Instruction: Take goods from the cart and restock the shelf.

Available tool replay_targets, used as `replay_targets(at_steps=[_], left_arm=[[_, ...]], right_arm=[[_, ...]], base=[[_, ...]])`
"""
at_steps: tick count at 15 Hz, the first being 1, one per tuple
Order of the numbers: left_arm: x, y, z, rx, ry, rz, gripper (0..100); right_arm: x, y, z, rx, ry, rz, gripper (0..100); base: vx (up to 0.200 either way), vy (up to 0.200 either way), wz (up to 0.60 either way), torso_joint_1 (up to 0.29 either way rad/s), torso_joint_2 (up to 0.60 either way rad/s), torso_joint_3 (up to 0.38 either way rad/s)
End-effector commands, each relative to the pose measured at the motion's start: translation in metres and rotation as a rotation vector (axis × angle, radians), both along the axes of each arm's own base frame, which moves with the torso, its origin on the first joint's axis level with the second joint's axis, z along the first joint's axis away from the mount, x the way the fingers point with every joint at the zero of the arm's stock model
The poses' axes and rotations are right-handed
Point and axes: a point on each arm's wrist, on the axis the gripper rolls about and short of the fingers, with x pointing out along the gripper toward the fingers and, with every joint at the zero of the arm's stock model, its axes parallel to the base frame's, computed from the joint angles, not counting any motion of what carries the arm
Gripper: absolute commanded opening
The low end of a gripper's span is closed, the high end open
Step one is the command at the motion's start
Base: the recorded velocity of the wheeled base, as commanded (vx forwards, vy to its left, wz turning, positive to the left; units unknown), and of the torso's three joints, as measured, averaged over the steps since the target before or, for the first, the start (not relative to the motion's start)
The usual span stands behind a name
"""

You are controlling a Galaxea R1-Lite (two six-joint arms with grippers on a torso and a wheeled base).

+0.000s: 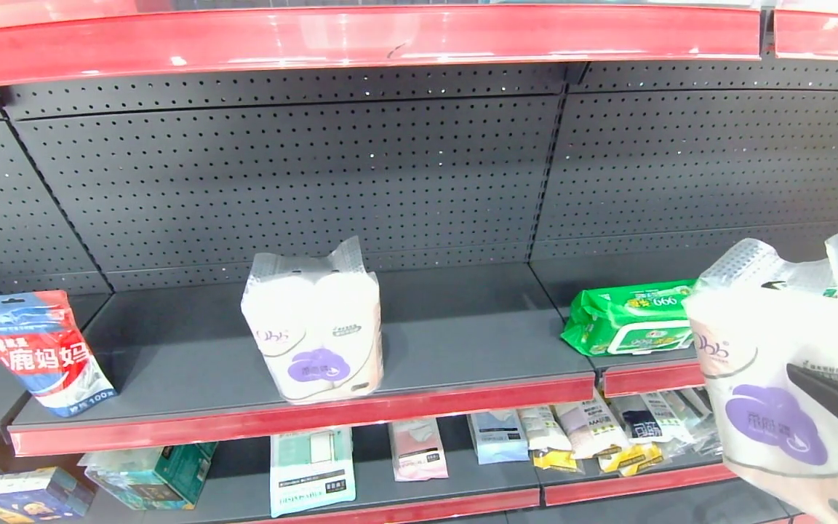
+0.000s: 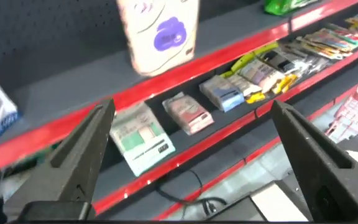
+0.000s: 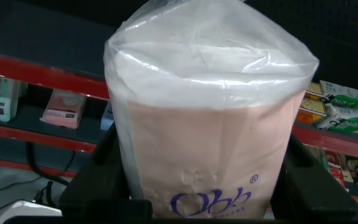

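right gripper (image 3: 204,177) pinching toilet-paper pack (image 3: 210,93) | left gripper (image 2: 191,109) jaws spread wide | second toilet-paper pack (image 1: 313,327) upright on shelf (image 1: 463,327)

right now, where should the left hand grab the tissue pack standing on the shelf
Probably the tissue pack at mid-height, across its left and right sides, with the left hand coming straight in from the front over the red shelf edge. It stands upright with bare shelf either side; the pegboard blocks the back, and the top flaps are thin film.
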Motion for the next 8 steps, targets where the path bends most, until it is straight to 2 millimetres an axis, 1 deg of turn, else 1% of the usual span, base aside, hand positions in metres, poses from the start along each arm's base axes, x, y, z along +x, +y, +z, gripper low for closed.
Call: replay_targets(at_steps=[1,4,8], left_arm=[[-0.0041,0.0014,-0.0002,0.004,-0.039,-0.031,100],[-0.0025,0.0024,-0.0034,0.017,-0.031,-0.041,100],[-0.002,0.0025,-0.004,0.028,-0.034,-0.034,100]], right_arm=[[0.0013,0.0002,0.003,0.0,-0.008,0.001,0],[0.0052,0.0004,0.0071,0.0,-0.013,-0.001,0],[0.0058,0.0005,0.0068,0.001,-0.01,0.001,0]], base=[[0.0,0.0,0.0,0.0,0.0,0.0],[0.0,0.0,0.0,0.0,0.0,0.0],[0.0,0.0,0.6,0.007,0.0,0.002]])
